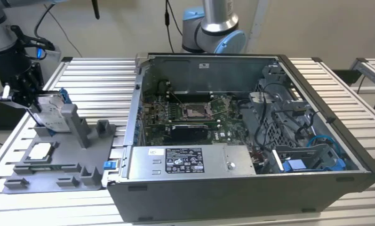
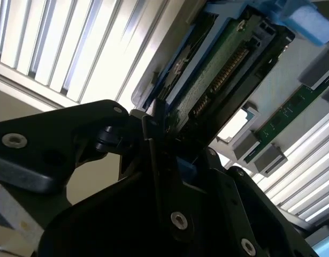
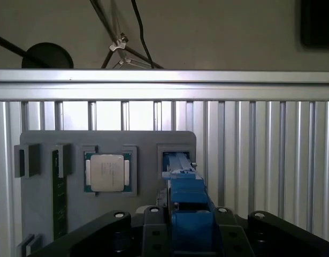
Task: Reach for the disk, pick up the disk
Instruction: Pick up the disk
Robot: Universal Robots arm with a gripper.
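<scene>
One disk (image 1: 48, 110) upright in grey fixture (image 1: 74, 159) slot, between jaws.

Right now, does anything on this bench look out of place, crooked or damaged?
Nothing stands out. The disk stands on edge in the grey tray, with the gripper at its top. The chip lies flat in its pocket, and nothing looks spilled or broken.

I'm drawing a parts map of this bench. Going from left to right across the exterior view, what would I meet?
Upright disk → small blue clip → long grey box → blue plastic piece.
</scene>
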